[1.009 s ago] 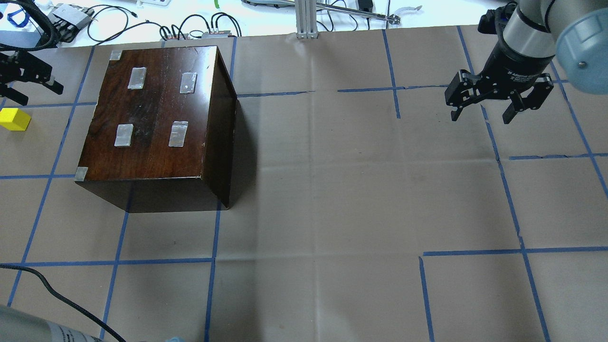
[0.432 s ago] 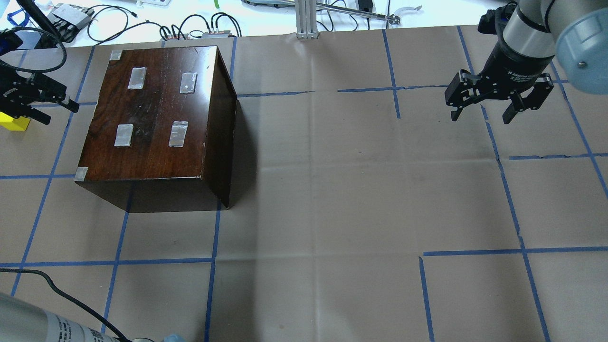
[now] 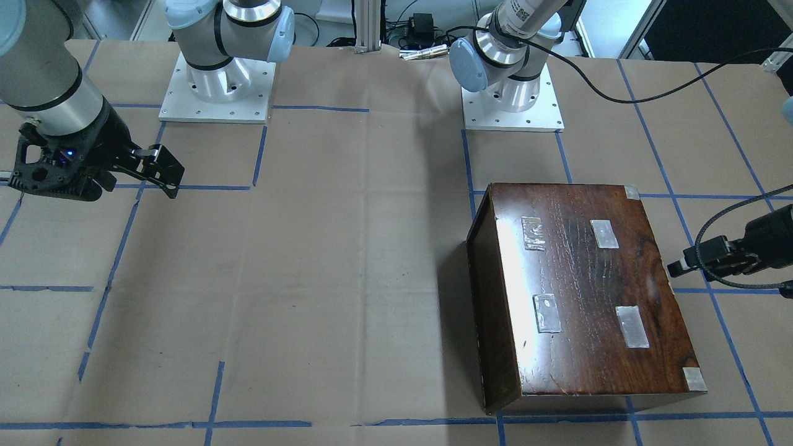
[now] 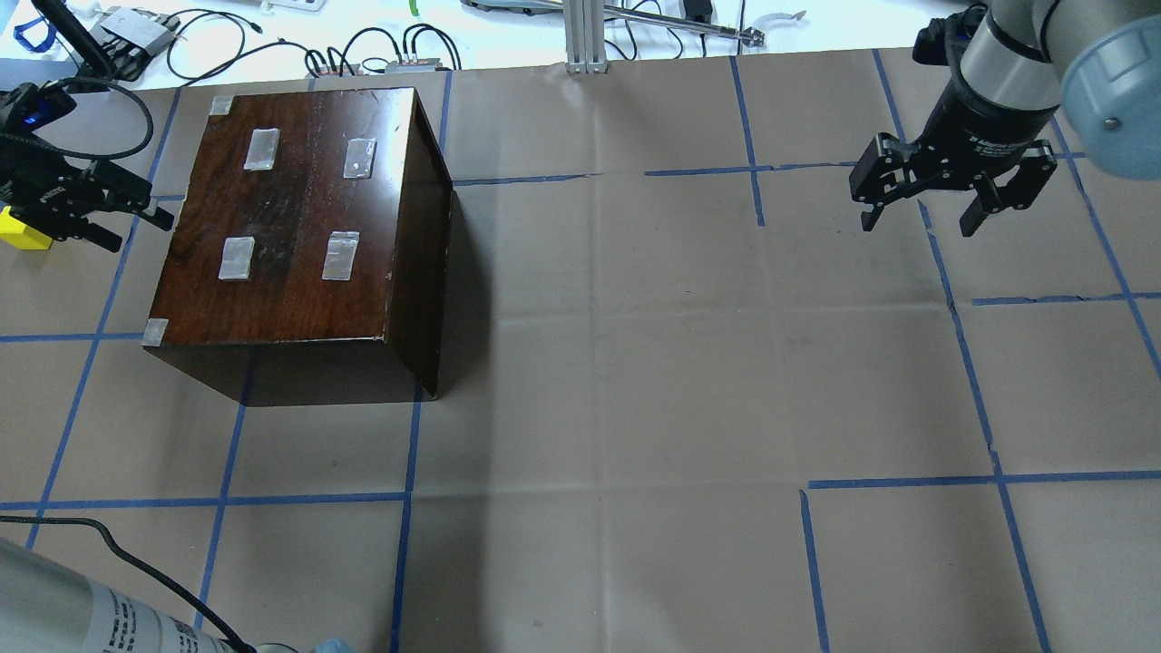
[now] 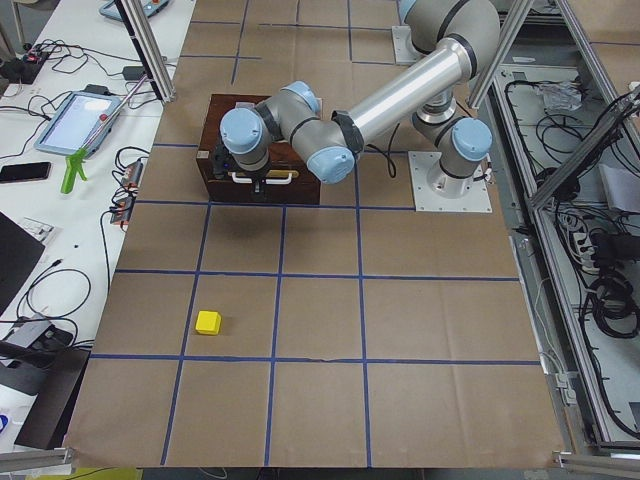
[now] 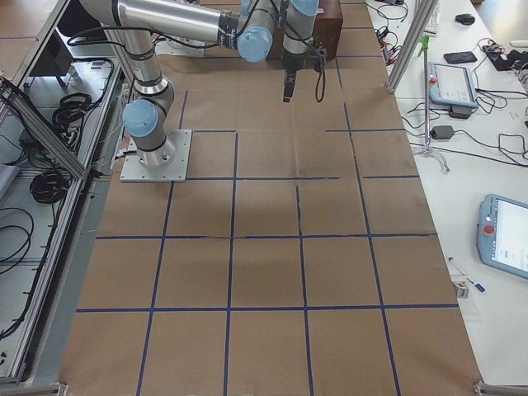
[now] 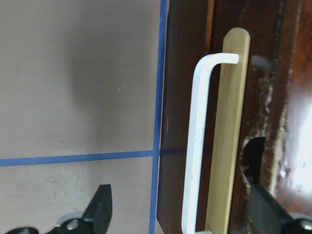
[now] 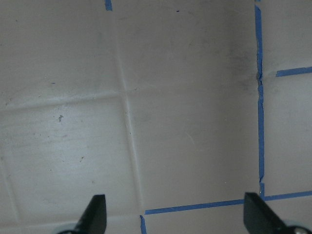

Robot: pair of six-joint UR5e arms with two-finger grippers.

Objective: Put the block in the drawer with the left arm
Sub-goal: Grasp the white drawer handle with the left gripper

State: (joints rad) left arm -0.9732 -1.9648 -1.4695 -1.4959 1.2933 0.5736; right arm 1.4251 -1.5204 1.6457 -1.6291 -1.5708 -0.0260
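The surface point(image 4: 635, 363) is covered in creased brown paper marked into squares by blue tape. White benches run along its edge, strewn with cables, and tablets lie on them in the side views. An aluminium post point(image 4: 585, 36) stands at the far edge. A glossy dark wooden box point(image 4: 299, 227) with pale tape patches on its top sits on the robot's left half.

The left pincer point(image 4: 143, 233) is spread wide and grasps nothing. It hangs just beside the box's end face. In the wrist view its tips straddle the white handle point(image 7: 197, 146) on the drawer point(image 7: 265, 87), whose dark front lies flush with the box. Whether a tip touches the wood cannot be told.

The block point(image 5: 208, 322) lies on the paper, apart from the box toward the table's left end, with nothing gripping it.

The right pincer point(image 4: 919, 225) is also released and empty. It hovers over bare paper, well apart from the box.
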